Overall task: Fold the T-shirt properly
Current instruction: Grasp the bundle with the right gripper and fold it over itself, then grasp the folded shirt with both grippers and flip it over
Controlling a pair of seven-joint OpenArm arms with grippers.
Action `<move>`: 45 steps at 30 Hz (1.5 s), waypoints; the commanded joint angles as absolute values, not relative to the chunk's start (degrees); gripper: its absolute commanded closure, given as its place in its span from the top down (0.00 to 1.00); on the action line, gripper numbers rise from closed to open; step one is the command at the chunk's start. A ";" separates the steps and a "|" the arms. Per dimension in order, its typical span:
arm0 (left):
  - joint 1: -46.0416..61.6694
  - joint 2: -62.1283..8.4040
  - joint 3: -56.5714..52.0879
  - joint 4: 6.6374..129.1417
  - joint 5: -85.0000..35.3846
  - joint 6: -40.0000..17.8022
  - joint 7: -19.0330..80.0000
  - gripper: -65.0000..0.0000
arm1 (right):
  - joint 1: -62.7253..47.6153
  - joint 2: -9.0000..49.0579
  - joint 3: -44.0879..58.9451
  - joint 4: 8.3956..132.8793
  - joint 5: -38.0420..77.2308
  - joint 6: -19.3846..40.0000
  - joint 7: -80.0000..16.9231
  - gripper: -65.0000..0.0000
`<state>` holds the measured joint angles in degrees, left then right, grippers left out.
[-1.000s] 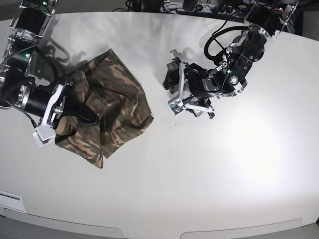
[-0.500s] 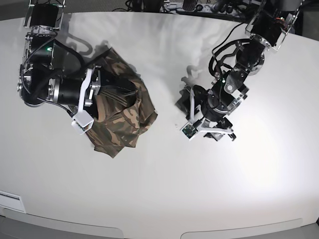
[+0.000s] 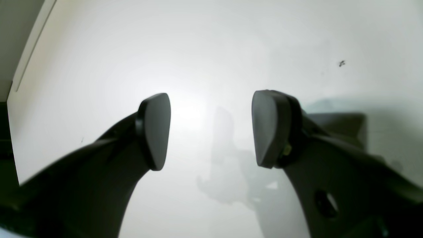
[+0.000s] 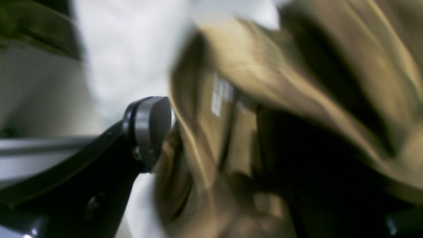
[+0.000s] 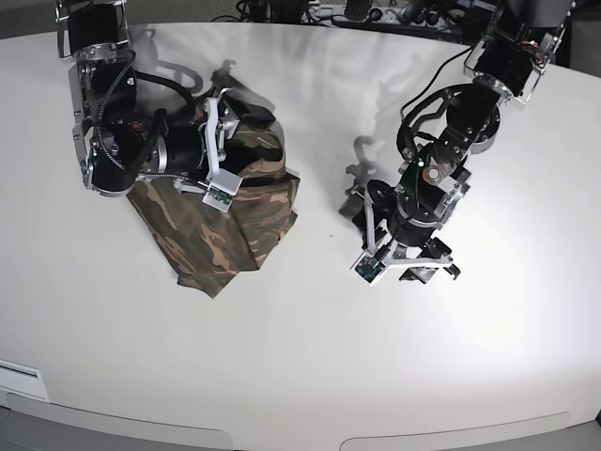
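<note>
- The T-shirt [image 5: 221, 221], in woodland camouflage, lies crumpled in a heap on the white table [image 5: 310, 357], toward the table's far left part in the base view; no sleeve or collar can be picked out from that view.
- One part of the heap is bunched up high, and a flatter flap spreads from it toward the table's near edge.
- The right gripper [image 5: 246, 124] is at the top of that bunched part, lying sideways, its black body and white wrist housing pressed against the cloth.
- In the right wrist view only one finger [image 4: 150, 130] shows; the other is hidden behind blurred tan-brown cloth [image 4: 281, 125] that fills most of the picture.
- That finger stands apart at the cloth's edge, so the claw looks spread wide; whether any fold is caught between the jaws cannot be made out.
- A pale label-like patch on the cloth is too smeared to read.
- The left gripper [image 3: 211, 129] is well apart from the shirt, to its right in the base view, pointing down at bare tabletop.
- Its two dark pads [image 3: 155, 130] stand wide apart with nothing between them, only its own shadow on the table.
- A small dark speck [image 3: 341, 63] marks the table beyond that gripper.
</note>
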<state>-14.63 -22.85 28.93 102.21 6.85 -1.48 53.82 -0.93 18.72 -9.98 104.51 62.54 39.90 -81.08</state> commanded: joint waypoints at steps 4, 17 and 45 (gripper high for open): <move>-15.90 -23.03 28.71 103.02 7.09 -0.71 52.82 0.60 | 1.78 19.05 -9.72 105.69 70.63 40.00 -80.00 0.54; -15.90 -25.17 28.71 103.02 10.59 2.70 53.15 0.60 | 4.45 19.05 -1.13 112.88 78.87 40.00 -80.00 0.00; -27.77 -15.57 28.71 103.92 -25.12 -14.33 56.25 0.00 | 14.02 19.05 6.52 94.06 41.23 40.00 -51.46 0.00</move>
